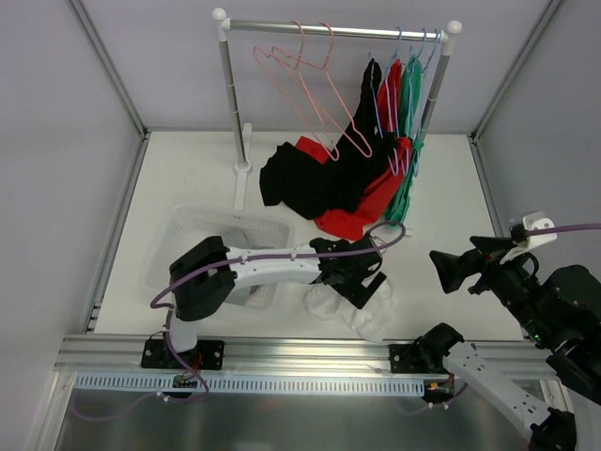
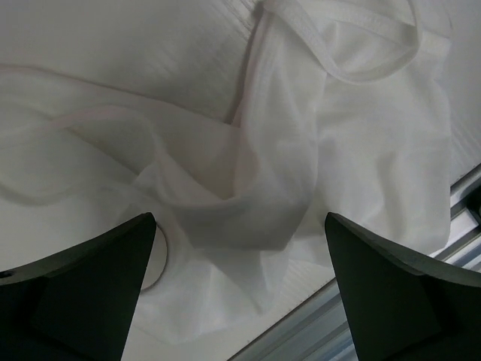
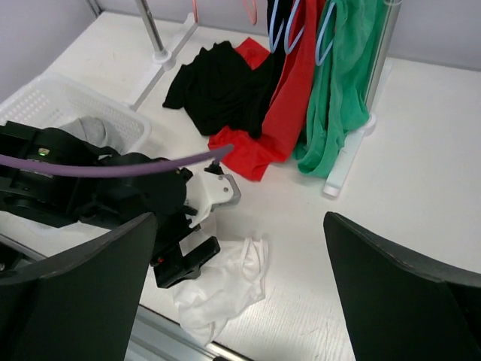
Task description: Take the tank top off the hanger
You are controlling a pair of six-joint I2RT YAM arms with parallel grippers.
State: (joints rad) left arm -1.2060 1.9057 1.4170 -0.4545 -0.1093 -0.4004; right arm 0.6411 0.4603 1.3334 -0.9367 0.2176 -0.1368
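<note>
White worktop (image 1: 188, 169) runs under everything, boxed in by pale walls. At its left sits a white basket (image 1: 183, 235) with a grey cloth (image 3: 98, 131) inside. Next along, my left gripper (image 1: 368, 284) hangs just above the tank top (image 1: 374, 315), jaws spread wide with nothing between them. The white tank top lies crumpled on the worktop near the front edge, off any hanger. Behind it stands the rack (image 1: 338, 30). Two bare pink hangers (image 1: 315, 89) hang on its rail, a black garment (image 1: 296, 183) and a red garment (image 1: 352, 221) hang beside them, trailing onto the worktop, and a green top (image 1: 411, 103) hangs at the right end. Far right, my right gripper (image 1: 451, 270) is raised clear of the worktop, jaws apart and empty.
</note>
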